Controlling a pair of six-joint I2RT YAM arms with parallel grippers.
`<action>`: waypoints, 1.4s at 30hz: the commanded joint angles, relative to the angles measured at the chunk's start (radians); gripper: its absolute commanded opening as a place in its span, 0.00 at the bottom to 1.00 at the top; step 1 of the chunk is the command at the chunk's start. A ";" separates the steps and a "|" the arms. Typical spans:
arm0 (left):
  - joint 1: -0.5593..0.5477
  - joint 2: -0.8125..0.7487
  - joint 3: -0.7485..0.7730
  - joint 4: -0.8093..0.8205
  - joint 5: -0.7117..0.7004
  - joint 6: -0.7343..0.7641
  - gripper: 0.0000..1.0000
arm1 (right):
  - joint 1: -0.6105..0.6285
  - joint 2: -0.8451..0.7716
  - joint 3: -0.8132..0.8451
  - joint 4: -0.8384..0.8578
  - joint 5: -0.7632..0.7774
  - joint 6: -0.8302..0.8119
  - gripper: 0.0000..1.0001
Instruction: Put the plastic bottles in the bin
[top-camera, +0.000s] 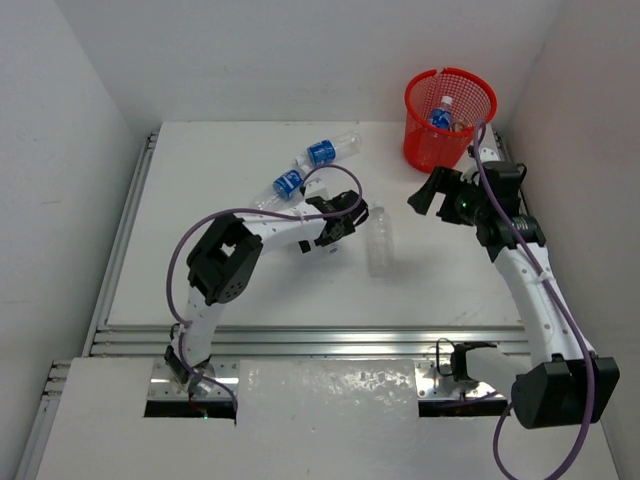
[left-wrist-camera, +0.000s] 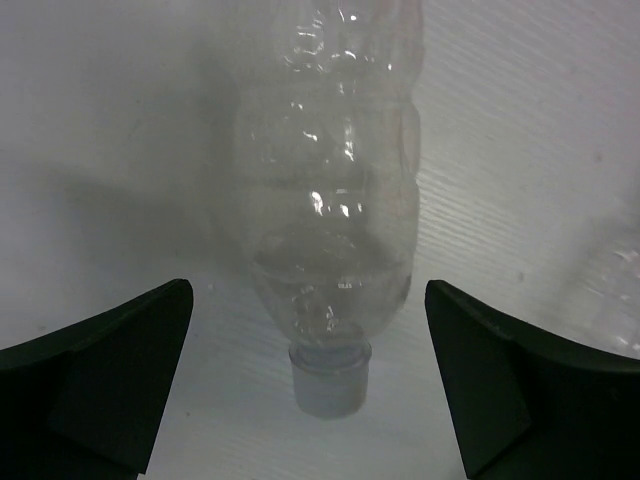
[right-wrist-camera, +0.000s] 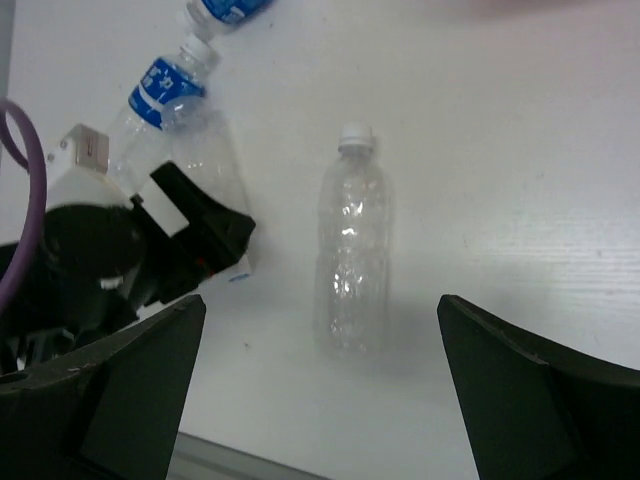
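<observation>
The red mesh bin (top-camera: 428, 150) stands at the far right and holds a blue-label bottle (top-camera: 440, 118). Two blue-label bottles (top-camera: 320, 152) (top-camera: 288, 183) lie at the far middle and show in the right wrist view (right-wrist-camera: 165, 88). A plain clear bottle (top-camera: 380, 240) sits just right of my left gripper (top-camera: 345, 215). It also shows in the right wrist view (right-wrist-camera: 352, 250). In the left wrist view a plain bottle (left-wrist-camera: 330, 200) lies with its white cap (left-wrist-camera: 330, 378) toward my open left gripper (left-wrist-camera: 308, 290), untouched. I cannot tell if it is the same one. My right gripper (top-camera: 425, 190) (right-wrist-camera: 321, 305) is open and empty.
White walls close in the table on the left, back and right. Aluminium rails (top-camera: 300, 340) run along the near and left edges. A purple cable (top-camera: 335, 172) loops over the left gripper. Another clear bottle shows at the right edge of the left wrist view (left-wrist-camera: 620, 290).
</observation>
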 joint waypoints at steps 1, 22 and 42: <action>0.040 0.002 0.010 0.031 -0.001 0.012 0.99 | 0.000 -0.094 -0.016 0.037 -0.052 0.001 0.99; -0.055 -0.565 -0.553 0.566 0.255 0.425 0.00 | 0.021 -0.112 -0.220 0.432 -0.626 0.203 0.99; -0.056 -0.885 -0.768 1.105 0.980 0.621 0.79 | 0.257 0.061 -0.196 0.731 -0.676 0.329 0.06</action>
